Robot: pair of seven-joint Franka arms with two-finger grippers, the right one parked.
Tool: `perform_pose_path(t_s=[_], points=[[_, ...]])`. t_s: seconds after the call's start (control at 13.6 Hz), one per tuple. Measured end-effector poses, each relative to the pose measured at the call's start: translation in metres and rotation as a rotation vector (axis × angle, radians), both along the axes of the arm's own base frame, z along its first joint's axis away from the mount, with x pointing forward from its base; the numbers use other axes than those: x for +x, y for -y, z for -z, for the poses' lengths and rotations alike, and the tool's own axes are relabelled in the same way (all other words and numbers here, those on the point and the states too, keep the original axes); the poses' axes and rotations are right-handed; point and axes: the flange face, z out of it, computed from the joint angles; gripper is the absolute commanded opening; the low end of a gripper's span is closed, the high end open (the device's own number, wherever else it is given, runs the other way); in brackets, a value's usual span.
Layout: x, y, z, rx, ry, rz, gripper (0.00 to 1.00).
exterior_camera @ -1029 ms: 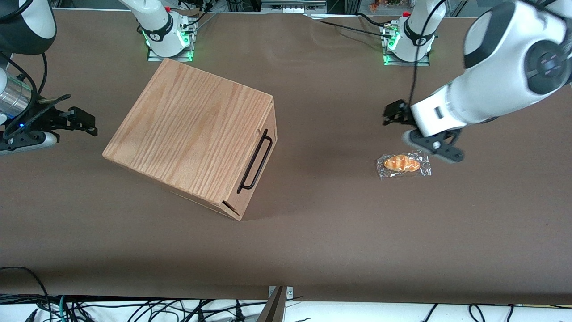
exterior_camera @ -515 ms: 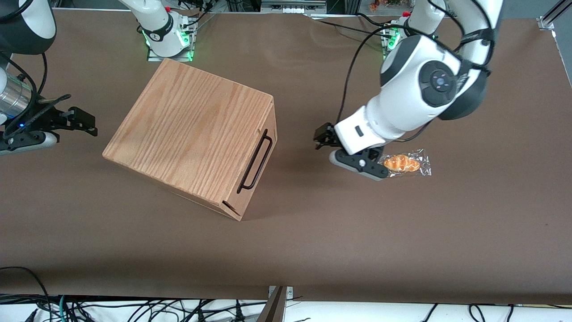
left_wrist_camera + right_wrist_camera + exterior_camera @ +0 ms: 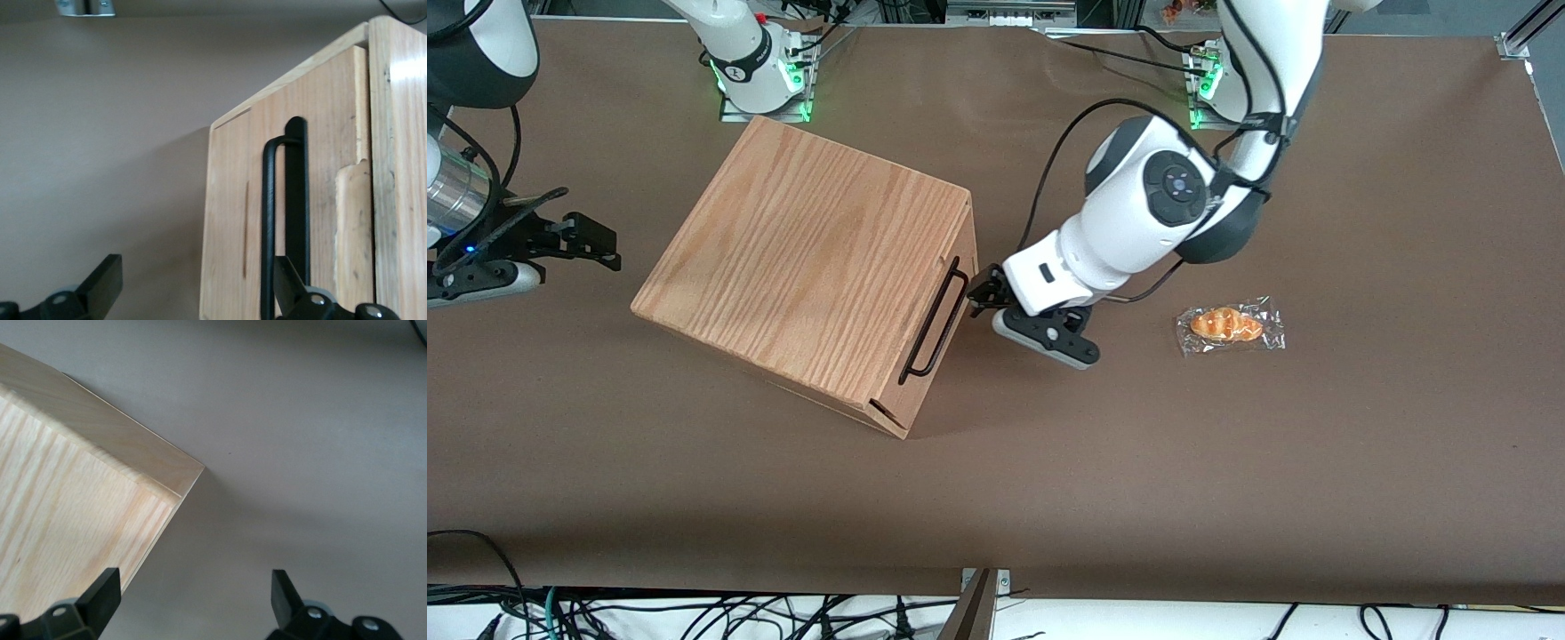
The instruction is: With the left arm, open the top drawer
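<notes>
The oak-grain cabinet (image 3: 800, 258) stands on the brown table with its top drawer (image 3: 953, 342) shut flush. The drawer's thin black bar handle (image 3: 935, 320) runs along the front panel. My left arm (image 3: 1138, 213) reaches down in front of the drawer. Its gripper (image 3: 983, 298) hangs close to the handle's end farther from the front camera and is open, holding nothing. In the left wrist view the handle (image 3: 269, 220) and drawer front (image 3: 230, 220) are in the right half of the frame. One black fingertip (image 3: 290, 290) overlaps the bar, the other (image 3: 100, 287) is out over the table. The gripper (image 3: 197, 297) straddles the panel's edge.
A plastic-wrapped bread roll (image 3: 1230, 326) lies on the table toward the working arm's end. Two arm bases (image 3: 760, 80) (image 3: 1232, 89) with green lights sit at the table's back edge. Cables hang below the table's near edge (image 3: 783, 613).
The left arm has swung from above the bread roll across the table to the cabinet. Its gripper now sits at the drawer handle. The drawer has not moved.
</notes>
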Motion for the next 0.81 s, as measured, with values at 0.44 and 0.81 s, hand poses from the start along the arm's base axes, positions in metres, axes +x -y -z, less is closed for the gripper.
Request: perform_pose_path(t_s=[0.44, 0.81], points=[[-0.007, 0.029, 0.034, -0.011, 0.035, 0.005, 1.0], [-0.011, 0.036, 0.051, 0.001, 0.017, 0.015, 1.0]])
